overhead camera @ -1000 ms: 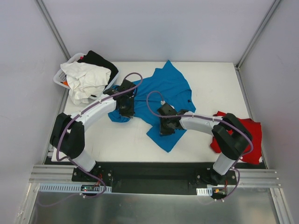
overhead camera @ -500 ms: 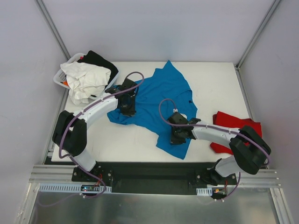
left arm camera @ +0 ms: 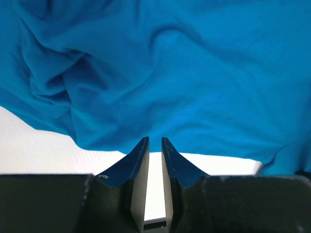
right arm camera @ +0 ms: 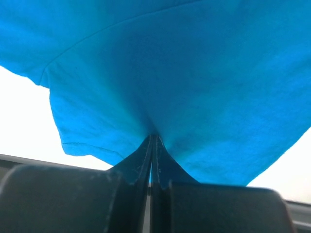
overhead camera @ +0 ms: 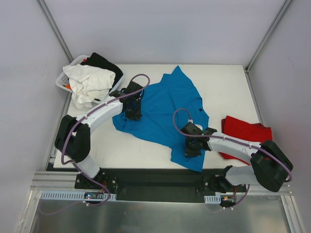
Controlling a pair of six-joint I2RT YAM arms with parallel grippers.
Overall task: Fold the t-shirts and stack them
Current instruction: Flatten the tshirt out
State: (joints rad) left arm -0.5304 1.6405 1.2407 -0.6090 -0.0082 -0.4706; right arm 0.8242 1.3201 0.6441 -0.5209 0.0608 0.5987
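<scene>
The blue t-shirt [overhead camera: 165,104] lies spread across the middle of the desk [overhead camera: 223,87], neck end toward the right and hem toward the left, with loose ripples on its left side. The right claw [right arm camera: 152,138] is clamped tight on the cloth of the sleeve at the near edge. The fabric draws into a taut fan where it enters the closed fingers. To my eye it holds that sleeve to pull the shirt flat before any fold.

The left claw [left arm camera: 154,141] sits at the shirt's left edge. Its fingers are almost together, with a thin slit of desk showing between them and the tips close to the cloth. It does not nip the fabric, but I cannot tell whether it rests against it. It does not anchor the shirt.

The red t-shirt [overhead camera: 240,128] waits folded flat at the right edge of the desk, partly under the right arm.

At the far left corner stands a white basket [overhead camera: 62,80]. It is heaped with a white garment [overhead camera: 87,82] that spills over the rim, and a black garment [overhead camera: 103,63] lies behind it.
</scene>
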